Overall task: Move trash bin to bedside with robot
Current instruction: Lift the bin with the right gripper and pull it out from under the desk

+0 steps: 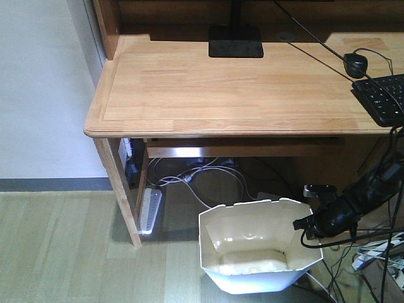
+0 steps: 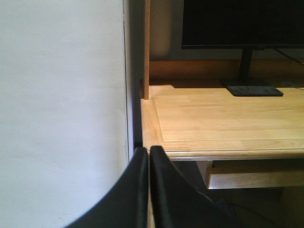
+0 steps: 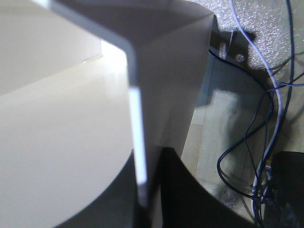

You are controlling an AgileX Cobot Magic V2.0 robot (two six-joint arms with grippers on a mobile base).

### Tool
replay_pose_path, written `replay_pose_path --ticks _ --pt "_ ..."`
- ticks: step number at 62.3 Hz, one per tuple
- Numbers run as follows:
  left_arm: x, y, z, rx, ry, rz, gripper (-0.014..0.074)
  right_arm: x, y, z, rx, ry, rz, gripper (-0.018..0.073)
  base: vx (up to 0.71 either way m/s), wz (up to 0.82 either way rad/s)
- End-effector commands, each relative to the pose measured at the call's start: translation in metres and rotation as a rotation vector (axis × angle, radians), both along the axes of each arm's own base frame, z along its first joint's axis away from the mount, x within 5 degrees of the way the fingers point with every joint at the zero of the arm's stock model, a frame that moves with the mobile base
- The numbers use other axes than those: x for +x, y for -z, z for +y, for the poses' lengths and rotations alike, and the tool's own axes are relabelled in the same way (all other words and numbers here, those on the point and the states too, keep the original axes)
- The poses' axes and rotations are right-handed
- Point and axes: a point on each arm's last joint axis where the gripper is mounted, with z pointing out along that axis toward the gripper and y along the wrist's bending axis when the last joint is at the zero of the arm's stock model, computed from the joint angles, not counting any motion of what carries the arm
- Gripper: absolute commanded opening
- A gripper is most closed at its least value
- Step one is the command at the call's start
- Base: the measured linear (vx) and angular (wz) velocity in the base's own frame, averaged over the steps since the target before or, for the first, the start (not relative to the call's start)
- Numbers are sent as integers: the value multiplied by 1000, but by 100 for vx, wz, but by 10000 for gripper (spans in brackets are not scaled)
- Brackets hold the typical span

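Right gripper (image 1: 302, 225) clamped on the rim of the trash bin (image 1: 249, 282), on the floor below the wooden desk (image 1: 221, 82); left gripper (image 2: 148, 152) pressed together, holding nothing.

The keyboard (image 1: 382, 98) runs off the right edge — only part shows. The monitor (image 2: 237, 23) loses its top. Up close, the trash bin (image 3: 71, 142) is a blur.
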Motion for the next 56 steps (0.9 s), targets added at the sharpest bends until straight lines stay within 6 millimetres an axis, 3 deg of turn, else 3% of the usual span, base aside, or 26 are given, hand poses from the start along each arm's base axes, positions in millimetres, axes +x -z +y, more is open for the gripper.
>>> replay_pose_path --ticks 1,25,47,56 --pt "1 2 0 -14 7 -59 -6 11 -54 7 119 0 -69 -6 0 0" --pt "1 2 0 -14 7 -59 -6 -22 -150 17 141 -14 -180 -6 0 0" --pt "1 2 0 -14 7 -59 -6 -51 -249 39 308 -19 -336 -6 0 0" --pt "1 2 0 -14 7 -59 -6 -60 -275 40 298 -39 -395 -6 0 0"
